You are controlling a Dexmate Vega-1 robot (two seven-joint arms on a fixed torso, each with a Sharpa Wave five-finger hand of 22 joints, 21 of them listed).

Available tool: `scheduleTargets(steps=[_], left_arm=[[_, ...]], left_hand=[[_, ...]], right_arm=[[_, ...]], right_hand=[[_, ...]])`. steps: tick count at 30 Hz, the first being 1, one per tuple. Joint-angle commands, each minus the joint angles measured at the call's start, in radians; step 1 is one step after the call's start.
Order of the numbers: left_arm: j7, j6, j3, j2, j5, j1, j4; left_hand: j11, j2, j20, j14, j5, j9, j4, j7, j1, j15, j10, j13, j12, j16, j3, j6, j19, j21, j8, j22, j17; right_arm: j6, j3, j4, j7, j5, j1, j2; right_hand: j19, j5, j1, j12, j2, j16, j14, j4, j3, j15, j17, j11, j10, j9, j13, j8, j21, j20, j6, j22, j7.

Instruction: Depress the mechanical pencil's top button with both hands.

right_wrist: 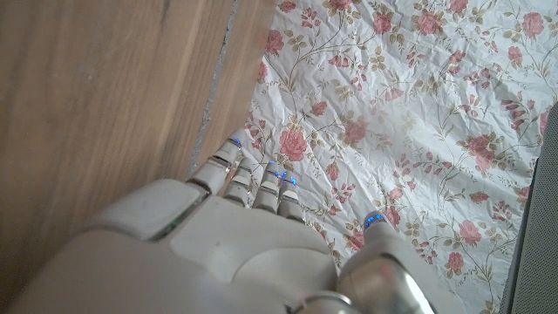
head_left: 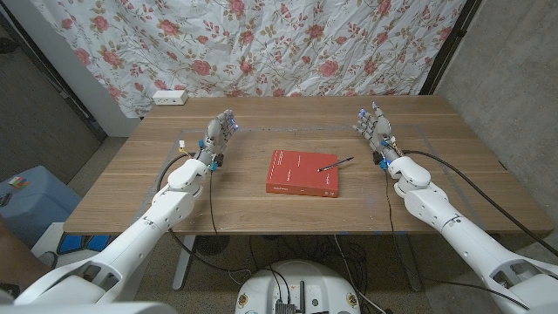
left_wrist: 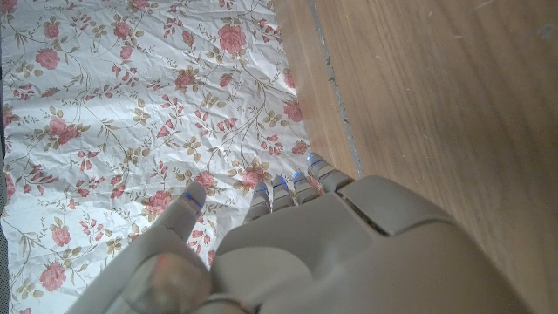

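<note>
A dark mechanical pencil lies slanted across the right edge of a red book at the middle of the wooden table. My left hand stands well to the left of the book, fingers extended and apart, holding nothing. My right hand stands to the right of the pencil, a short way beyond its tip, fingers also extended with nothing in them. The left wrist view shows the palm side of my left hand beside the table, and the right wrist view shows the palm side of my right hand.
A flowered cloth hangs behind the table. A white power strip lies at the far left corner. A blue bin stands on the floor to the left. Cables run along both arms.
</note>
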Motion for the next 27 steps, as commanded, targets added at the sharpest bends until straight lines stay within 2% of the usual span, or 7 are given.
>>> scheduleTargets(steps=[1,4,7,14,18,27], left_arm=[[-0.005,0.003,-0.003,0.006,-0.002,-0.005,0.008],[-0.007,-0.005,-0.001,0.002,0.003,-0.011,0.018],[0.006,-0.006,0.000,-0.002,0.008,-0.011,0.014],[0.044,-0.009,0.003,-0.015,0.024,-0.005,0.000],[0.032,-0.065,-0.002,-0.060,0.003,-0.008,0.040],[0.069,-0.019,0.013,-0.033,0.040,-0.002,-0.014]], left_hand=[[-0.002,0.071,-0.049,-0.003,0.007,0.002,-0.002,-0.009,0.002,-0.041,-0.002,0.002,0.006,0.004,0.007,0.001,0.010,0.007,0.007,0.005,0.002],[-0.002,0.071,-0.049,-0.001,0.007,0.002,-0.003,-0.008,0.003,-0.042,0.000,0.002,0.007,0.004,0.007,0.001,0.011,0.007,0.007,0.005,0.001],[-0.005,0.071,-0.049,0.001,0.007,0.002,-0.005,-0.010,0.004,-0.043,0.007,0.002,0.009,0.004,0.008,0.005,0.014,0.008,0.008,0.005,0.001],[-0.018,0.072,-0.050,0.017,0.007,0.002,-0.010,-0.013,0.006,-0.051,0.028,0.001,0.014,0.007,0.009,0.022,0.024,0.010,0.012,0.004,0.001],[-0.019,0.072,-0.048,0.025,0.007,0.002,-0.011,-0.013,0.006,-0.053,0.036,0.001,0.015,0.008,0.010,0.030,0.029,0.011,0.013,0.004,0.001],[-0.023,0.072,-0.049,0.037,0.007,0.001,-0.014,-0.017,0.007,-0.056,0.047,0.001,0.017,0.010,0.012,0.035,0.029,0.010,0.013,0.004,0.001]], right_arm=[[0.016,-0.015,-0.031,-0.036,-0.055,-0.015,-0.017],[0.020,-0.014,-0.041,-0.046,-0.067,-0.021,-0.023],[0.025,-0.012,-0.051,-0.061,-0.081,-0.027,-0.027],[0.027,-0.008,-0.076,-0.046,-0.096,-0.029,-0.059],[0.023,-0.006,-0.091,-0.040,-0.107,-0.032,-0.081],[0.021,-0.012,-0.121,-0.033,-0.174,-0.032,-0.140]], right_hand=[[-0.002,0.006,-0.005,0.006,0.005,0.004,0.006,-0.004,0.007,-0.003,0.003,-0.003,0.011,0.005,0.003,0.005,0.004,-0.005,0.008,0.002,-0.003],[-0.008,0.007,-0.002,0.005,0.005,0.003,0.006,-0.005,0.008,-0.007,0.002,-0.004,0.011,0.005,0.003,0.004,0.002,-0.010,0.006,0.002,-0.005],[-0.049,0.007,0.003,0.006,0.004,0.000,0.000,-0.011,0.012,-0.011,-0.001,-0.007,0.015,0.005,0.003,0.004,-0.007,-0.030,0.011,0.002,-0.008],[-0.060,0.008,0.010,0.005,0.004,-0.003,-0.004,-0.018,0.016,-0.019,-0.004,-0.010,0.016,0.005,0.003,0.003,-0.006,-0.046,0.010,0.001,-0.009],[-0.086,0.007,0.017,0.004,0.002,-0.009,-0.020,-0.025,0.020,-0.026,-0.006,-0.013,0.015,0.005,0.003,0.002,-0.009,-0.058,0.009,0.001,-0.011],[-0.106,0.006,0.025,-0.001,-0.002,-0.013,-0.035,-0.036,0.024,-0.039,-0.010,-0.022,0.001,0.005,0.002,-0.003,-0.007,-0.072,-0.005,0.001,-0.015]])
